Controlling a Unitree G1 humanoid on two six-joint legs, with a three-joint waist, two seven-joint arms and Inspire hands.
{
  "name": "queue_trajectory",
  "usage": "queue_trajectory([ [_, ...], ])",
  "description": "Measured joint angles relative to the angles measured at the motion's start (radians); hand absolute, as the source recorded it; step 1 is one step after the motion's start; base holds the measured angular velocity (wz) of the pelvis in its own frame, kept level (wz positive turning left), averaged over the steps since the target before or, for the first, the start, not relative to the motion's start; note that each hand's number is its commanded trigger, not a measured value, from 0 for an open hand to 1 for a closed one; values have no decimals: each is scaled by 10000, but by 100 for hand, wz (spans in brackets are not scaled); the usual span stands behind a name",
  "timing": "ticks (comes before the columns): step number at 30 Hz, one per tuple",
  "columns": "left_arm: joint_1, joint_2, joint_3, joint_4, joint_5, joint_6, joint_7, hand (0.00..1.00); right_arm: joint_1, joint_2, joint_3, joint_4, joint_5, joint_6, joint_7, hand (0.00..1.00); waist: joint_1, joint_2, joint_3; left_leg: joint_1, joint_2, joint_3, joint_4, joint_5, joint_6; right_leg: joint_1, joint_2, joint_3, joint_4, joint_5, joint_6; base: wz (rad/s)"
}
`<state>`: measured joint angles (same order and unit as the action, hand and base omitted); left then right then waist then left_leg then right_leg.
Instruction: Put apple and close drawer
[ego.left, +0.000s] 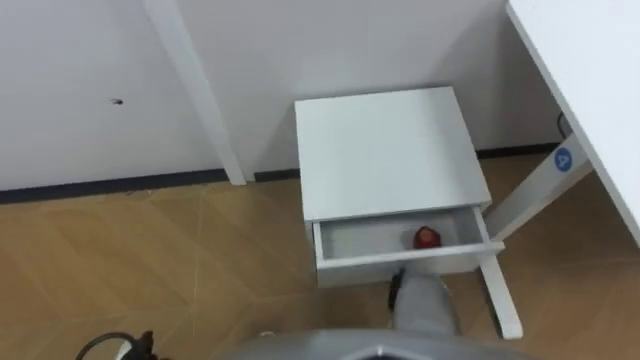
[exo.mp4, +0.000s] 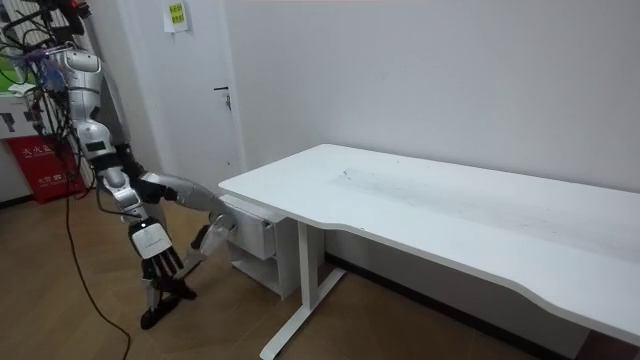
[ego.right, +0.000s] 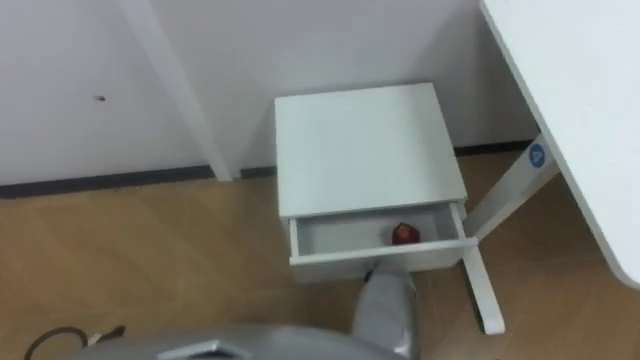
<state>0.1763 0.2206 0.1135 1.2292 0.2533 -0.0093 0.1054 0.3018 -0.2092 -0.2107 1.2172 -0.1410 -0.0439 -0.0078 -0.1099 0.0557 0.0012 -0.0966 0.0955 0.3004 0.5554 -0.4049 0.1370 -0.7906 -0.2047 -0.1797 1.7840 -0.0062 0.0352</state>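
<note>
Desk (ego.left: 590, 80): white, smooth top on a slanted metal leg, to the cabinet's right.

Cabinet (ego.left: 385, 150): white, boxy, matt flat top, set against the wall.

Drawer (ego.left: 400, 262): standing open at the cabinet's front, shallow, with stiff white panels. It probably slides lightly (push flat at the middle of the front panel, so it does not skew).

Right hand (ego.left: 397, 288): low at the cabinet's front, just under the drawer panel; spread open.

Left hand (exo.mp4: 158, 258): hanging well back from the cabinet, loosely spread, holding nothing.

Apple (ego.left: 426, 237): red, round, glossy, lying in the drawer's right half. Likely firm and light, and apt to roll.
</note>
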Motion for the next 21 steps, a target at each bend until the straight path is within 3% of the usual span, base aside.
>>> queue_trajectory([
  [2,-2,70,-186,49,-316,532,3,0,-64,115,445,571,401,-90,-20,0,-10,346,11,98,812,-144,-18,62,-100,-1450,523,-481,1719,-738,-45,-4],
  [4,7,85,-184,53,-326,724,-6,0,-89,213,734,706,595,-105,-49,0,-1,413,10,199,1061,-282,71,47,-110,-2147,696,-684,2051,-971,126,6],
  [5,-49,41,-216,62,-331,786,-12,0,-161,175,740,724,826,-152,-129,0,-10,292,54,-89,943,-178,773,-291,-134,-2568,620,-671,2351,-1239,368,9],
  [6,-112,-14,-226,66,-328,819,-14,0,-236,125,723,750,987,-201,-265,0,-18,169,91,-303,907,-128,1239,-574,-142,-2793,489,-637,2621,-1439,461,9],
  [7,-266,-194,-186,75,-313,958,-12,0,-365,-18,694,778,1198,-188,-535,0,-45,-39,147,-691,766,-63,2075,-1145,226,-3114,314,-634,3015,-1759,339,6],
  [8,-258,-381,-233,79,-531,1218,-15,0,-456,-98,688,668,1378,-201,-723,0,-57,22,71,-931,732,-73,2406,-1302,349,-3082,395,-829,3105,-1996,108,6],
  [10,-261,-422,-530,78,-1081,1471,-5,0,-525,-99,795,589,1541,-269,-816,0,0,298,-27,-753,832,-85,2018,-1102,191,-3042,583,-950,2946,-2050,47,-2],
  [11,-237,-347,-527,76,-1147,1487,11,0,-572,-49,960,580,1549,-292,-807,0,62,432,-4,-454,949,-74,1556,-882,143,-2992,655,-821,2632,-2046,41,-5],
  [14,-76,103,-543,31,-1176,1455,38,0,-780,46,1201,550,1547,-316,-766,0,55,354,22,106,1001,-27,705,-524,-1,-2207,589,-392,1441,-2010,83,1],
  [16,-74,102,-465,-53,-1131,1434,171,0,-874,-127,1134,569,1574,-317,-832,0,55,176,40,95,785,-14,709,-551,47,-1419,246,-170,769,-2007,79,0],
  [17,43,25,-473,-135,-1141,1328,220,0,-886,-226,1105,517,1675,-312,-931,0,89,183,3,36,657,-11,726,-572,85,-842,77,-115,226,-1986,50,0],
  [21,222,-16,-476,-416,-1379,1168,400,0,-831,-225,1095,320,1748,-264,-1036,0,69,75,2,-13,308,0,583,-578,96,1159,28,73,-2084,-1718,152,3],
])
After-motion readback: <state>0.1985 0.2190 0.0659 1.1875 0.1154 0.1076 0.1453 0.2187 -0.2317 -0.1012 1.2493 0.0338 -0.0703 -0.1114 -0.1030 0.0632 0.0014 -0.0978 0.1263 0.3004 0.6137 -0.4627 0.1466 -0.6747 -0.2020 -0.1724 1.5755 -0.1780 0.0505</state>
